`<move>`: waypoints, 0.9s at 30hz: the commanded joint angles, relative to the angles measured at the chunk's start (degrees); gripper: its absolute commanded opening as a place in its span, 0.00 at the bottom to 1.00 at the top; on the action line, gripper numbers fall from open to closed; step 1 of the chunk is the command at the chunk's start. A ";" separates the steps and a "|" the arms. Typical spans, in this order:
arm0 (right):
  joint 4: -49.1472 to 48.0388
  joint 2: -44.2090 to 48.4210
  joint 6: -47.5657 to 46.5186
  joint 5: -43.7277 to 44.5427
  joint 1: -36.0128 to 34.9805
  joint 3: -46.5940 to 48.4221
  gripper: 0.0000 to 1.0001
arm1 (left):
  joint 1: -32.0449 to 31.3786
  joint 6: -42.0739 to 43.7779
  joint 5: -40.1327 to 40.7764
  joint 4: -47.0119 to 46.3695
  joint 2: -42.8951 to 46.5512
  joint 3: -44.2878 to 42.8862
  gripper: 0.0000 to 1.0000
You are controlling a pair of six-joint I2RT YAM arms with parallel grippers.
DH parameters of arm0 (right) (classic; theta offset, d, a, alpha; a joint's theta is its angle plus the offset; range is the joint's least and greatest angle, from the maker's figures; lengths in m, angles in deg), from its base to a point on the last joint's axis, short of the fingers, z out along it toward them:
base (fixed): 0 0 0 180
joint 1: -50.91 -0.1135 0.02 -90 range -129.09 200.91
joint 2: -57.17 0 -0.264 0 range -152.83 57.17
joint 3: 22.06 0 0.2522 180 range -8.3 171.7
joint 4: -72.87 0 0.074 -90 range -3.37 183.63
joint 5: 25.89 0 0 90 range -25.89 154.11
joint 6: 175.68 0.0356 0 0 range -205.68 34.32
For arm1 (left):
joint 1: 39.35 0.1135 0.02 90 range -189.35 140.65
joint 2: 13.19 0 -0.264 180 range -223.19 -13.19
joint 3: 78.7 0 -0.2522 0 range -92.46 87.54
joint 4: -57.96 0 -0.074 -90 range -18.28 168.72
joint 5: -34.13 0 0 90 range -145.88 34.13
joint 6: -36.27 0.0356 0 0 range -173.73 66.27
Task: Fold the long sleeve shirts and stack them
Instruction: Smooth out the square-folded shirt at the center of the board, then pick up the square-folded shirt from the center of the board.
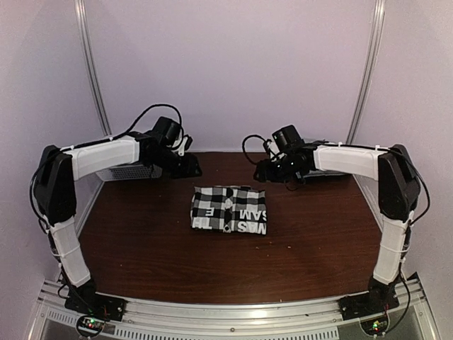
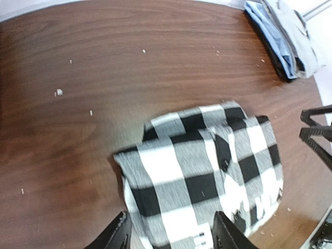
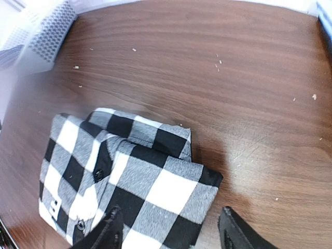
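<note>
Checked shirt, folded, flat on table, lettering showing. Left gripper and right gripper: jaws parted, empty, clear of cloth. Plain shirts piled apart.

- Top external: fixed high behind the arm bases, facing forward and down. Farthest view; it takes in the whole desk to its back edge.
- Left wrist: close over the desk's back-left part, tilted down, facing right. The left gripper sits at frame bottom, the stacked shirts at the back-right corner.
- Right wrist: close over the back-right part, facing left. The right gripper sits at frame bottom, a grey perforated box at the back-left corner.
- Shared by all three: the checked shirt at desk centre.
</note>
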 commanded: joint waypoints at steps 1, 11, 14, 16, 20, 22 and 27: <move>-2.32 5.94 0.53 1.75 -0.37 -6.51 0.69 | -0.28 -3.62 -3.32 -5.82 5.63 9.55 0.60; -6.40 17.06 2.69 1.84 -0.80 -20.19 0.90 | -0.20 -6.56 -8.66 -13.54 7.46 22.80 0.70; -6.93 19.12 3.46 1.80 -0.74 -22.64 0.90 | -0.15 -6.95 -9.89 -14.82 5.25 23.01 0.71; -7.61 20.23 4.00 1.21 -0.81 -24.07 0.90 | -0.12 -7.27 -10.92 -16.14 3.82 23.25 0.71; -8.54 21.17 4.76 0.50 -1.01 -26.20 0.89 | -0.10 -7.10 -13.83 -19.24 0.35 23.15 0.67; -8.51 21.42 4.78 0.47 -1.11 -26.58 0.88 | -0.04 -6.96 -12.40 -18.90 -1.05 22.55 0.65; -8.51 21.92 5.01 0.36 -1.41 -26.99 0.87 | 0.76 -6.90 -10.63 -18.64 -3.05 23.15 0.63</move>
